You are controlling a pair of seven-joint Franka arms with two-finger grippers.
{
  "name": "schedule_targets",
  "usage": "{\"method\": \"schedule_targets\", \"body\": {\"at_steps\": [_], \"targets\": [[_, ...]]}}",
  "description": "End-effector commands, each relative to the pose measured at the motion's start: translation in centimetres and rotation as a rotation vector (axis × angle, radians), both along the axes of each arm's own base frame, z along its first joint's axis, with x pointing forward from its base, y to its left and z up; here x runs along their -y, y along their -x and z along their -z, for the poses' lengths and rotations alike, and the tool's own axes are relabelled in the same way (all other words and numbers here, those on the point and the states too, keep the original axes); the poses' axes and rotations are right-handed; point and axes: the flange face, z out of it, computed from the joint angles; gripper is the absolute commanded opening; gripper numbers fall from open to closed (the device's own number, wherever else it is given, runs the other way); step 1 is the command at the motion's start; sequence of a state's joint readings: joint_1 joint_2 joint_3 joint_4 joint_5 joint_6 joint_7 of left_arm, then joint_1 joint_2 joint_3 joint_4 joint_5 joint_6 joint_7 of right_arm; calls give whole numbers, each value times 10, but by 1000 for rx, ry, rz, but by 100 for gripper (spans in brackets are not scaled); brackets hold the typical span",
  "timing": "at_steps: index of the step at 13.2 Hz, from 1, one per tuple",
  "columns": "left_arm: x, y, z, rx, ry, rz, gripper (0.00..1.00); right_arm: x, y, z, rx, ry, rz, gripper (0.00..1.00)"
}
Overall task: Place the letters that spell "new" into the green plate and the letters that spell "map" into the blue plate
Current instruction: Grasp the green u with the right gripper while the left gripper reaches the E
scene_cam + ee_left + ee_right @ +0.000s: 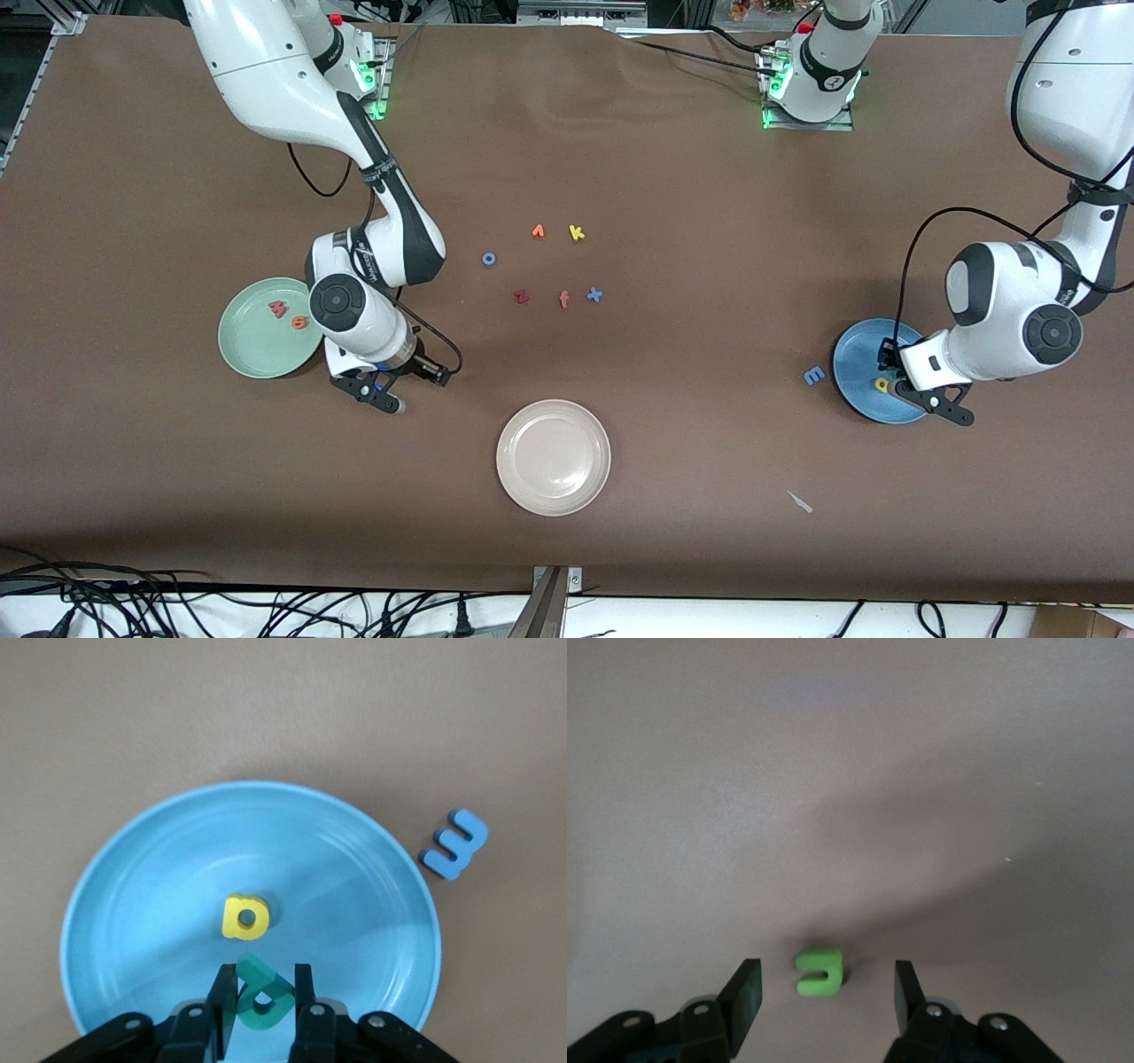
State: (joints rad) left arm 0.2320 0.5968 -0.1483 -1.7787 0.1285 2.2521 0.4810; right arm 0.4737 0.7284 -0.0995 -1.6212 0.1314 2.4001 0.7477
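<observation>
Brown table (673,159). Right hand (826,997) spread around green n (819,974), ungrasped. Left hand (264,997) clamps teal p (263,997) over blue plate (124,904) holding a (244,917); m (454,843) just beside. Green plate (248,350) holds w (277,308), e (299,322).

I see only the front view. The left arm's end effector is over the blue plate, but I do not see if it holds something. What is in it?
Observer: In the left wrist view, the left end effector grips the teal p over the blue plate.
Operator: And the green n? I cannot find it in my view.
Observer: The right arm hides it from you. In the right wrist view, the green n lies on the table, inside the open right end effector, and neither finger touches it.
</observation>
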Motion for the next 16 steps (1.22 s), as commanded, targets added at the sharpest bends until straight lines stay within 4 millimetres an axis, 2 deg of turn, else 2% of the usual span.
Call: {"method": "schedule_targets", "body": {"at_steps": [1,2,3,4,5,6,7,8,10,11,12,14,16], "targets": [[-5,1,-27,36,-35,98,100,-10,-6,5,23,-21,15,67],[-5,-4,-41,20,-39,101,100,-13,-3,9,18,-18,8,67],[5,-15,-58,14,-44,113,100,-16,0,13,10,-16,3,67],[26,-23,-70,2,-47,148,100,-17,1,15,7,-15,2,66],[45,-27,-73,3,-49,176,100,-18,3,22,0,-9,-2,65],[52,-27,-72,2,-45,180,100,-17,3,25,-2,-6,-4,62],[66,-27,-71,1,-36,196,100,-16,5,30,-9,1,-6,53],[89,-28,-73,6,-35,228,100,-17,4,30,-8,1,-7,42],[131,-26,-66,2,-31,279,100,-17,4,27,-5,1,-10,9],[137,-27,-63,2,-30,290,100,-18,3,23,1,1,-19,0],[139,-27,-53,-8,-26,295,100,-18,3,21,1,1,-22,0],[156,-29,-53,20,-32,333,100,-16,1,6,5,2,-30,0],[151,-29,-45,10,-25,403,100,-12,2,-14,-25,13,-34,0]]}}
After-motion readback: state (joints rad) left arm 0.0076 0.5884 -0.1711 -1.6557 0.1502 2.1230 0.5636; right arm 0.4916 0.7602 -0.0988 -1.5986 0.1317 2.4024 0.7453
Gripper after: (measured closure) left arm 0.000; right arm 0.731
